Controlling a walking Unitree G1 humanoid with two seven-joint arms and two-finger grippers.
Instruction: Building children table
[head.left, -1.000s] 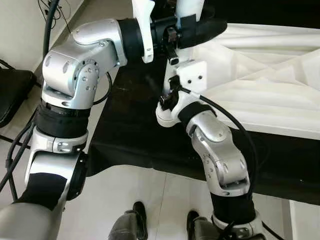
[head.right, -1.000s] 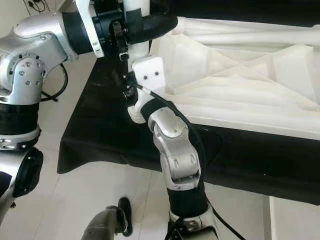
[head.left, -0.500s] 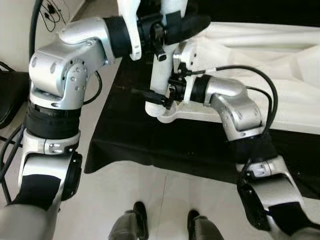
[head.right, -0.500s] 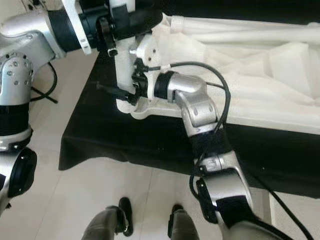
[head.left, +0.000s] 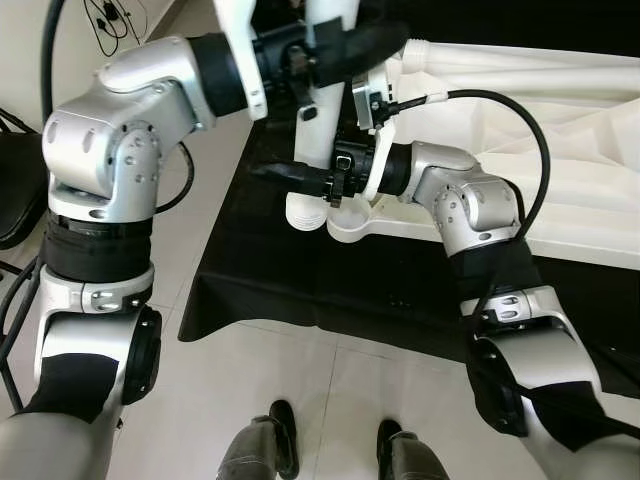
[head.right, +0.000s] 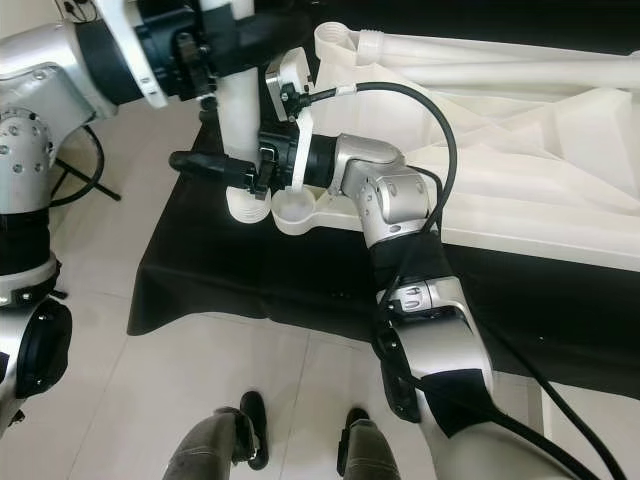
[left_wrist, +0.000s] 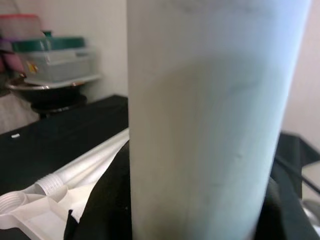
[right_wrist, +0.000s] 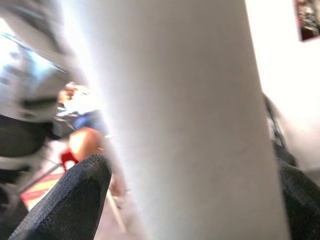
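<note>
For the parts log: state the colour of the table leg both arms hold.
White; the table leg shows best in the right eye view.

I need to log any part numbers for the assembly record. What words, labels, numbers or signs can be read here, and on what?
None can be read.
White table leg, held by both tools: plain, no marking.
White tabletop on the black cloth: no text visible.
Stacked containers in the left wrist view: a small label shows, too blurred to read.
</note>
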